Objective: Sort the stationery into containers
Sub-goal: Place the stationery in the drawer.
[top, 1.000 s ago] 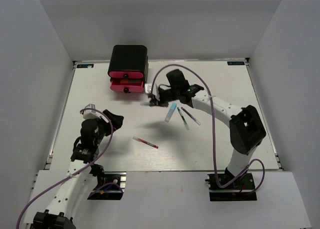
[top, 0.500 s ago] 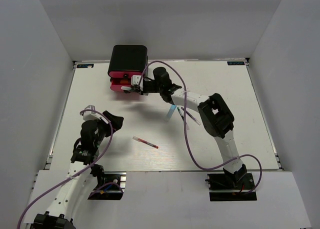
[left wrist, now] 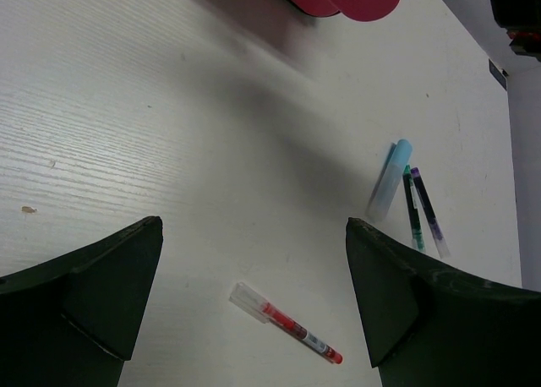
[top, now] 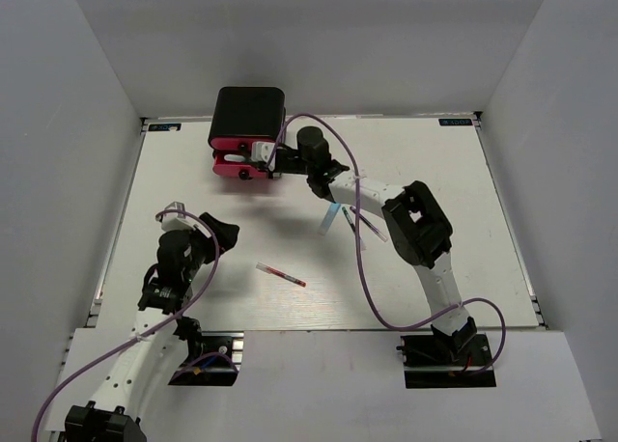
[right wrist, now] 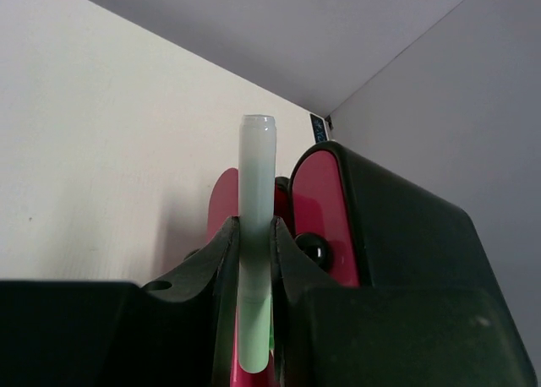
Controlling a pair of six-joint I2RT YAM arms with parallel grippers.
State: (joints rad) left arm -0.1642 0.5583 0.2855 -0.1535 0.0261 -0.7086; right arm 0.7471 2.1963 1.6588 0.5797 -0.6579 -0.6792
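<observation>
The right gripper [top: 262, 156], clamped on a pale green highlighter [right wrist: 256, 176], holds it over the open lower pink drawer [top: 230, 169] of the black cabinet [top: 249, 109] at the far left of the table [top: 444, 172]. The left gripper [top: 218, 232] hovers over the near left, fingers wide apart and empty. A red-and-clear pen [top: 281, 274] lies near the centre, with a light-blue highlighter [top: 330, 217] and two thin dark pens [top: 361, 226] grouped farther right.
</observation>
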